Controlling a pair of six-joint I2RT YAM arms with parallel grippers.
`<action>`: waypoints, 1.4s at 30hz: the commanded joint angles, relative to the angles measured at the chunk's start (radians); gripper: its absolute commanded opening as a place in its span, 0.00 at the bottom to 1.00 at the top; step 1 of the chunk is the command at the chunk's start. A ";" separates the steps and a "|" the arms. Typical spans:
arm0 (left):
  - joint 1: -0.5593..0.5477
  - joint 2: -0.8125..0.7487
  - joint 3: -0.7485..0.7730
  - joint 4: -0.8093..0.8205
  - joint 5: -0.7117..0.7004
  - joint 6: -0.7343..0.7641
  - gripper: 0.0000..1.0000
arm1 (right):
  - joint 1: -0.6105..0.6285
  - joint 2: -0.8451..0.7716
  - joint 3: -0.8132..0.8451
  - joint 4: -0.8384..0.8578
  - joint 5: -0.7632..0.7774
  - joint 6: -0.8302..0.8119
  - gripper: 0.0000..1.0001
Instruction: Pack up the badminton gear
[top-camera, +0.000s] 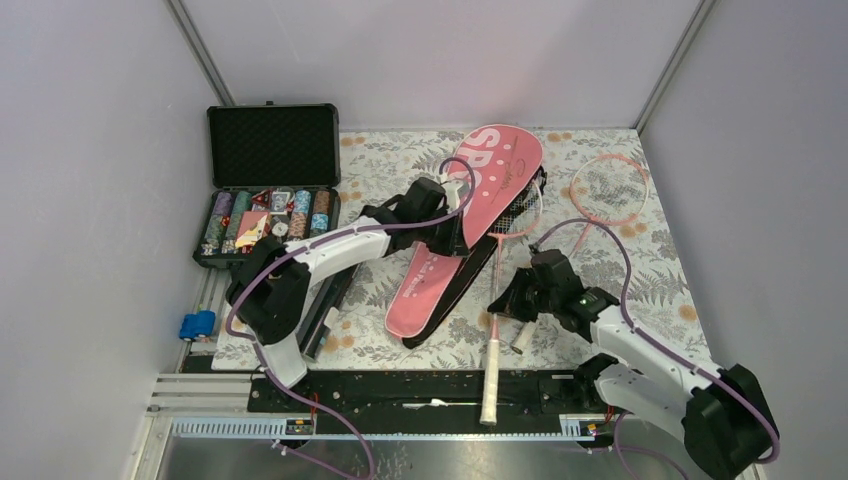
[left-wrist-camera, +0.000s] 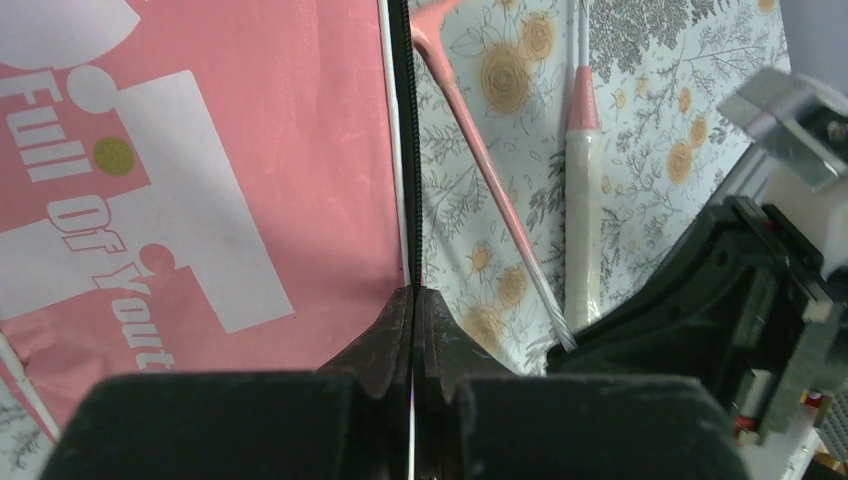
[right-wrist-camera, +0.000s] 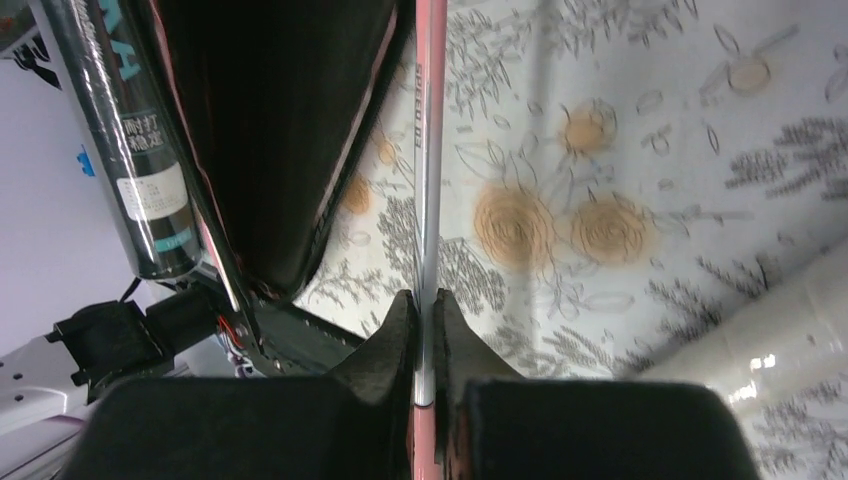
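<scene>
Presently, the pink racket bag (top-camera: 495, 175) lies diagonally across the middle of the floral-covered counter (top-camera: 650, 270). Its black inside shows along its right-hand edge. The left end effector (left-wrist-camera: 412, 295) is clenched on the bag's black zippered edge, fingertips pressed together on the seam, beside the white "Full Of Youth" print.

The right end effector (right-wrist-camera: 428, 305) is clamped around the thin shaft of the front racket (top-camera: 489, 375), on the silvery stretch marked "SPEED 03", just beside the bag's dark opening. From above, this racket's strung head sits partly inside the bag mouth. Its white handle reaches past the near edge of the floral cover and over the black rail between the arm bases.

The second racket (top-camera: 608, 188) lies apart from the bag. Its pink hoop is flat on the far right of the counter, and its shaft slants down toward the right arm. A white handle pokes out just beside the front racket's shaft.

The black tube (right-wrist-camera: 140, 150) with teal lettering lies left of the bag, partly under the left arm. An open poker chip case (top-camera: 270, 185) stands at the far left corner, and a small blue block (top-camera: 197, 325) sits off the cover's left edge.
</scene>
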 joint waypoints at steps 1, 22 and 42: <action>0.003 -0.098 -0.060 0.110 0.062 -0.085 0.00 | -0.001 0.072 0.024 0.301 0.075 -0.040 0.00; -0.160 -0.320 -0.275 -0.058 -0.353 -0.079 0.54 | -0.006 0.301 0.042 0.657 0.054 -0.030 0.00; -0.320 -0.130 -0.202 -0.134 -0.619 -0.105 0.62 | -0.006 0.313 0.025 0.679 0.039 0.019 0.00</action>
